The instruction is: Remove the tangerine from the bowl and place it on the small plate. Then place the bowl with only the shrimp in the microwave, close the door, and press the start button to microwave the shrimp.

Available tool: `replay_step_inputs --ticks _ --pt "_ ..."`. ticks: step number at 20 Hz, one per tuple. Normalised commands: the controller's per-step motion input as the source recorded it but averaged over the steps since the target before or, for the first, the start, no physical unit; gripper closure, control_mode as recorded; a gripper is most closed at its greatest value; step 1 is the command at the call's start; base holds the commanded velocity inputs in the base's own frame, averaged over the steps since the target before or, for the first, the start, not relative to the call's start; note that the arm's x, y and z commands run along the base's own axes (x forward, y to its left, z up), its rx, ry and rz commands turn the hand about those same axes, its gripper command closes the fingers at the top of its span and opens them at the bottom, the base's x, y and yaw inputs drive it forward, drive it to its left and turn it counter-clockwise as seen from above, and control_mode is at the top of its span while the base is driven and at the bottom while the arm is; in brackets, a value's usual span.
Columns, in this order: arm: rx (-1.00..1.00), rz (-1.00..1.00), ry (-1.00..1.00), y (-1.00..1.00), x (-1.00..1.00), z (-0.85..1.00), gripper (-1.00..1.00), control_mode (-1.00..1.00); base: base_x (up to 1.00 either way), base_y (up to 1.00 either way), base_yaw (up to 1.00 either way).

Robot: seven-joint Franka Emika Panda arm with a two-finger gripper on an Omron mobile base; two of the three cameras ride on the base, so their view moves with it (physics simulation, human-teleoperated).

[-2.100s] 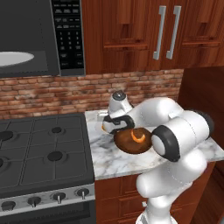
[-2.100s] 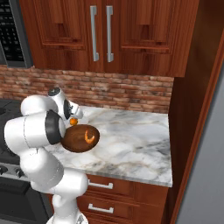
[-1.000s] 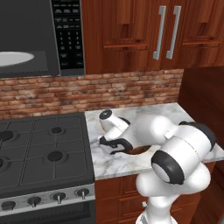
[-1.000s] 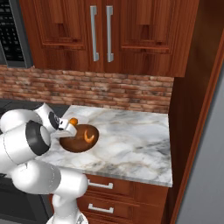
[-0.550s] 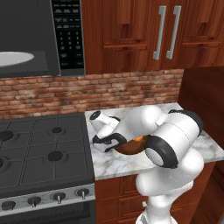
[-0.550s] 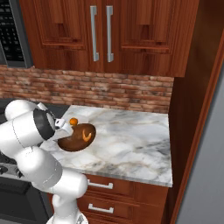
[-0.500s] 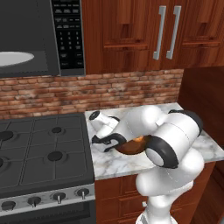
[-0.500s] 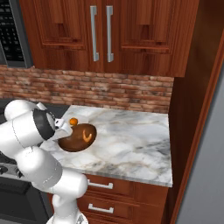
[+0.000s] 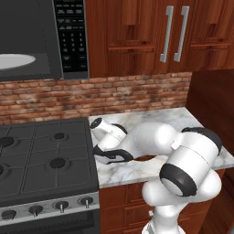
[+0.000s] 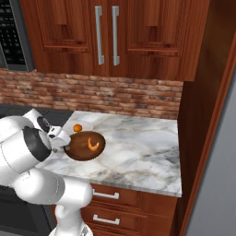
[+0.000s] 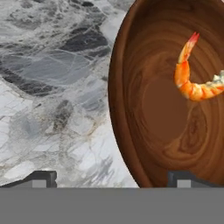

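Note:
The dark-brown bowl [image 10: 85, 145] stands on the marble counter with the curved orange shrimp [image 10: 93, 145] inside it. Seen from the hand, the shrimp [image 11: 190, 74] lies against the bowl's [image 11: 166, 113] far wall. The round tangerine [image 10: 77, 127] rests just behind the bowl; I cannot make out the small plate under it against the pale marble. My gripper [image 11: 113, 178] is open and low, straddling the bowl's left rim, with one fingertip [image 11: 41, 177] over the counter and the other inside the bowl. The microwave [image 9: 32, 41] hangs open at upper left, its white turntable [image 9: 13, 61] showing; the door is out of view.
A black gas stove [image 9: 43, 160] adjoins the counter [image 10: 138, 147] on the left. A brick backsplash and wooden cabinets [image 10: 106, 37] run behind, with a tall wooden panel at the counter's right end. The keypad [image 9: 71, 36] sits at the microwave's right.
The hand has swung left and down from above the tangerine to the bowl's left rim. The bowl, shrimp and tangerine have stayed where they were. The jaws stayed open.

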Motion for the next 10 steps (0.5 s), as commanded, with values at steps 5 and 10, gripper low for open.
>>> replay_step_inputs --ticks 5,10 --pt "0.0 0.0 0.0 -0.14 0.0 0.0 -1.0 -1.0 0.0 0.0 0.0" --pt "0.0 0.0 0.0 -0.09 0.0 -0.01 -1.0 -1.0 0.0 0.0 0.0"
